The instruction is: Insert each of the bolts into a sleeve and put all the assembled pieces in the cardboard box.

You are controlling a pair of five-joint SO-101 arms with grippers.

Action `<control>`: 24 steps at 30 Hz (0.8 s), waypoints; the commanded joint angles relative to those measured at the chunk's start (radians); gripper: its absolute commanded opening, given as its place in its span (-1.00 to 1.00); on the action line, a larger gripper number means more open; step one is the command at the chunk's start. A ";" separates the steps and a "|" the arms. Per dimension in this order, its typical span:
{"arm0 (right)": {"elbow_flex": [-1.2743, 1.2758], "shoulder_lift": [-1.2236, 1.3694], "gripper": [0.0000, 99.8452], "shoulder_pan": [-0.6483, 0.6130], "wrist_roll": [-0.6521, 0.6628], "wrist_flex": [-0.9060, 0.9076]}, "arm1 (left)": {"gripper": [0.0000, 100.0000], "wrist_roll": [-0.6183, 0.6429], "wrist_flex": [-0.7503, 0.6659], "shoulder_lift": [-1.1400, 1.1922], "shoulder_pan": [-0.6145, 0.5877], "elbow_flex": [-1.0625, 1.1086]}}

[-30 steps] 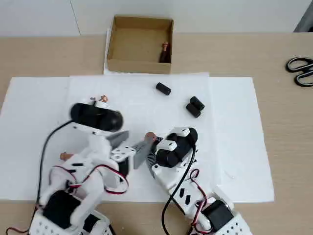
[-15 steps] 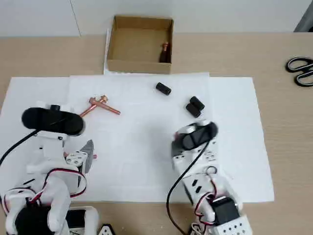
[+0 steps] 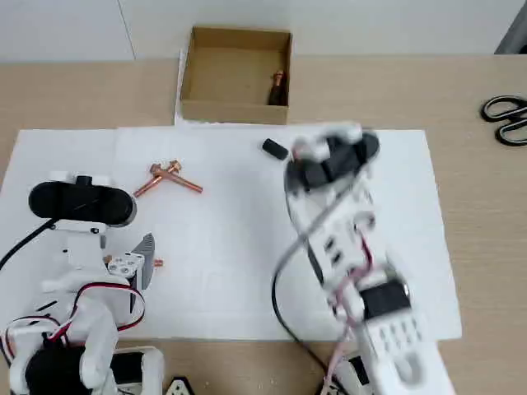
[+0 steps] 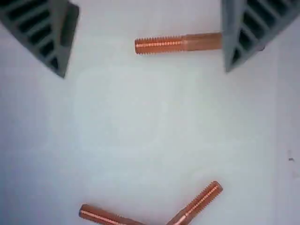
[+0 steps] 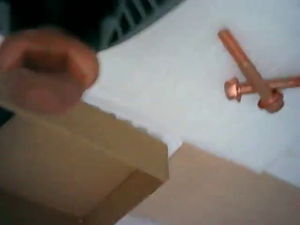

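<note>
Swung forward since a second ago, the right arm point(image 3: 338, 214) now reaches from mid-sheet toward the cardboard box point(image 3: 235, 111), which holds one assembled piece point(image 3: 278, 89). The right fingers point(image 5: 126, 16) clench a held bolt point(image 5: 47, 70), blurred, above the box corner. The left fingers point(image 4: 42, 28) stand released, a loose bolt point(image 4: 178, 43) just beside one. Two crossed bolts point(image 3: 169, 177) and three sleeves point(image 3: 275, 149) lie on the paper point(image 3: 230, 247). The high view adds scissors point(image 3: 506, 115) on the tabletop point(image 3: 461, 90).

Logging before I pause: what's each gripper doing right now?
Left gripper: open, above a loose bolt on the paper.
Right gripper: closed on a second bolt.
</note>
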 commanded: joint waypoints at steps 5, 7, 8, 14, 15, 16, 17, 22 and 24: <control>-0.681 0.694 -0.99 0.010 0.009 -0.140 | -0.59 0.008 0.000 -0.003 -0.005 -0.010; -0.841 0.854 -0.99 0.019 0.008 -0.162 | -0.59 0.008 0.000 -0.003 -0.005 -0.010; -0.919 0.934 -0.99 0.021 0.008 -0.174 | -0.59 0.008 0.000 -0.003 -0.005 -0.010; -1.329 1.365 -0.99 0.038 0.009 -0.237 | -0.59 0.008 0.000 -0.003 -0.008 -0.010; -1.384 1.425 -0.99 0.039 0.009 -0.237 | -0.59 0.008 0.000 -0.003 -0.008 -0.010; -1.438 1.481 -0.99 0.039 0.009 -0.237 | -0.59 0.008 0.000 -0.003 -0.008 -0.010; -1.484 1.534 -0.99 0.039 0.009 -0.237 | -0.59 0.008 0.000 -0.003 -0.008 -0.010; -1.669 1.745 -0.99 0.035 0.009 -0.239 | -0.59 0.008 0.000 -0.003 -0.009 -0.010; -1.711 1.802 -0.99 0.035 0.009 -0.234 | -0.59 0.008 0.000 -0.003 -0.009 -0.010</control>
